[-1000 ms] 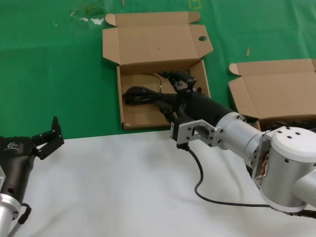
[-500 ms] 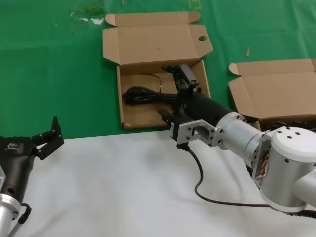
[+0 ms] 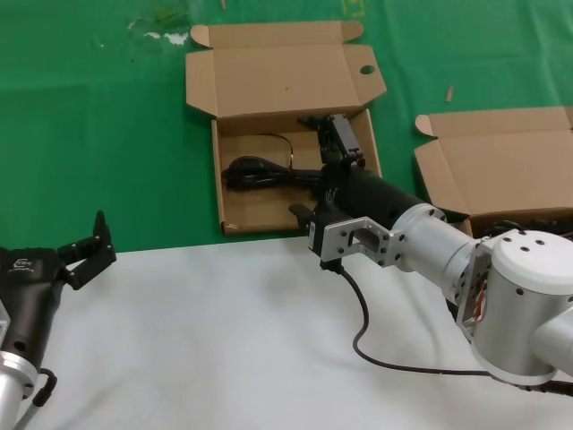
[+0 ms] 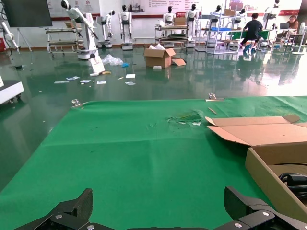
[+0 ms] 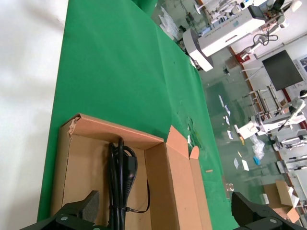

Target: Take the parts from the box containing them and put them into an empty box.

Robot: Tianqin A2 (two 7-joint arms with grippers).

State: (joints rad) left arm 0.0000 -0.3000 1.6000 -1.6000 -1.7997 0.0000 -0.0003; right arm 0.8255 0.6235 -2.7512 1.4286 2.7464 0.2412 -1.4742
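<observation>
Just under the right gripper's (image 3: 324,166) wide-spread, empty fingers, the glossy black coiled power cord (image 3: 269,173) lies inside the shallow brown cardboard box with the round-holed lid tab (image 3: 235,217). I'd back straight out, no snagging.

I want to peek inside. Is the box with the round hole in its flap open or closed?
Open. The box has its lid folded back flat, and a black power cord lies inside.
</observation>
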